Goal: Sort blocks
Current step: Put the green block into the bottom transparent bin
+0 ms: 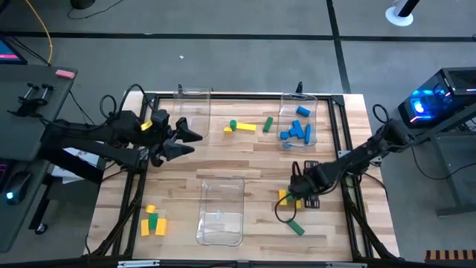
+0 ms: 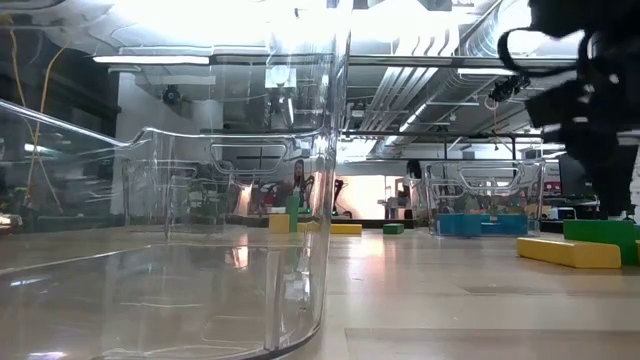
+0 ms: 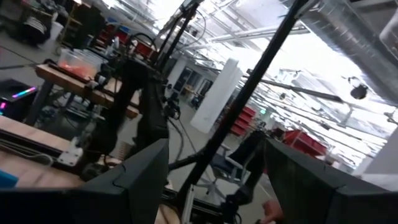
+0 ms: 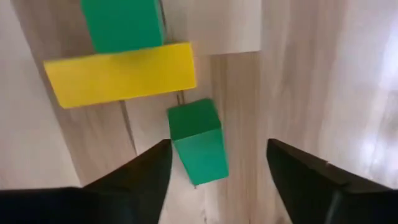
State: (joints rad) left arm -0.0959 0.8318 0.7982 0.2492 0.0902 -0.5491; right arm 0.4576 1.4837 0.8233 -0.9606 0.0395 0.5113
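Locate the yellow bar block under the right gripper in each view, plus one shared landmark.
High view: yellow bar at lower right, partly under the right gripper.
Low view: far right on the tabletop.
Left wrist view: not in it.
Right wrist view: upper left, ahead of the open fingers.
Shared landmark: the green block beside it.
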